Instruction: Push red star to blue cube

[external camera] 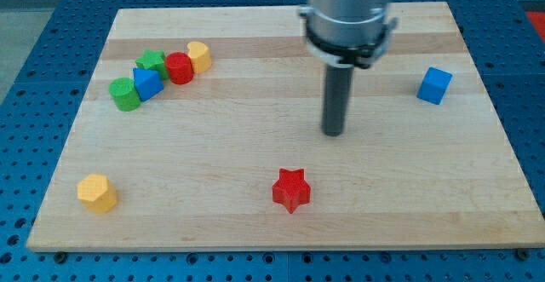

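Note:
The red star [291,189] lies near the view's bottom, in the middle of the wooden board [213,197]. The blue cube [434,85] sits at the view's right, near the top. My tip [333,133] is above and a little right of the red star, with a clear gap between them, and well to the left of the blue cube. It touches no block.
A cluster sits at the view's upper left: a green cylinder [124,94], a blue triangular block [146,83], a green star [153,61], a red cylinder [179,67] and a yellow block [199,56]. A yellow hexagonal block [97,192] lies at the lower left.

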`<state>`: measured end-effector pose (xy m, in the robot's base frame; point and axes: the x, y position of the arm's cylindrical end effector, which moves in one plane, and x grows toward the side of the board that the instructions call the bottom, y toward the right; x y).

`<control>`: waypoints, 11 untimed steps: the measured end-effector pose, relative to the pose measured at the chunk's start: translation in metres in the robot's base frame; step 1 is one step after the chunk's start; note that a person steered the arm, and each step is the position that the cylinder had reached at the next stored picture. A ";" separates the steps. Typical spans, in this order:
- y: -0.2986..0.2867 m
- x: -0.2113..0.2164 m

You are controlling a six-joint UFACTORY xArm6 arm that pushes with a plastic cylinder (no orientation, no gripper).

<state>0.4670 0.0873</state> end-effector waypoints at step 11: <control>0.136 -0.079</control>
